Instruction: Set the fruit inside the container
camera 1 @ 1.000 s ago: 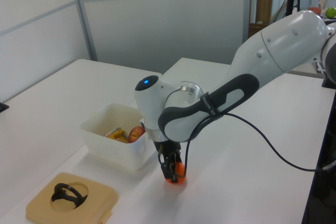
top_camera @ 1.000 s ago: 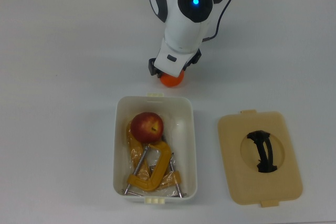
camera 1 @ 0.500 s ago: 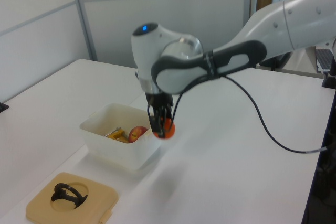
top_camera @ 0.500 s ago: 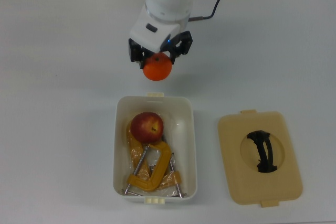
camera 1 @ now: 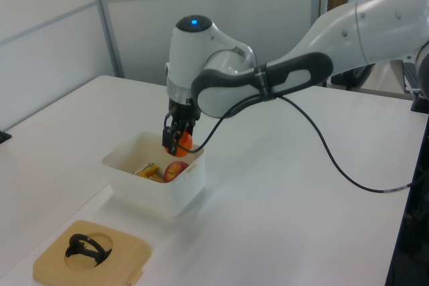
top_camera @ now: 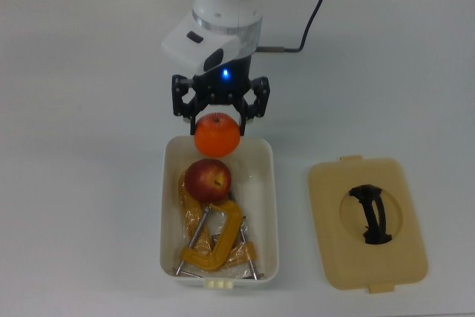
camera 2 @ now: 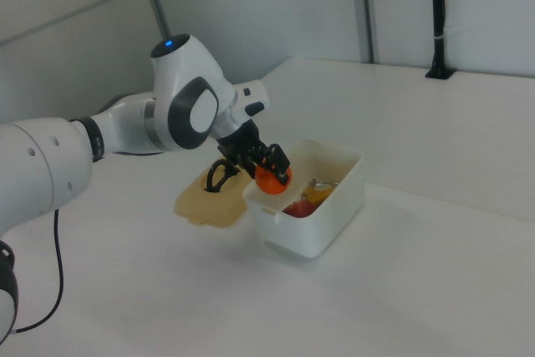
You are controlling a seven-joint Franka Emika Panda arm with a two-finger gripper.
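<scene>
My gripper is shut on the bright orange fruit, holding it in the air over the far end of the white container. The same orange fruit hangs just above the container's rim in the left view, and the orange fruit shows over the container in the right view. A dark red apple lies inside the container, directly below and in front of the held fruit. The apple peeks over the wall in the left view.
Yellow-orange metal C-clamps lie in the container under and beside the apple. A flat tan lid with a black handle rests on the table at the top view's right of the container. A black cable trails from the arm.
The gripper lifted the orange fruit off the table and carried it from beyond the container to above the container's far end. The apple and clamps have not moved.
</scene>
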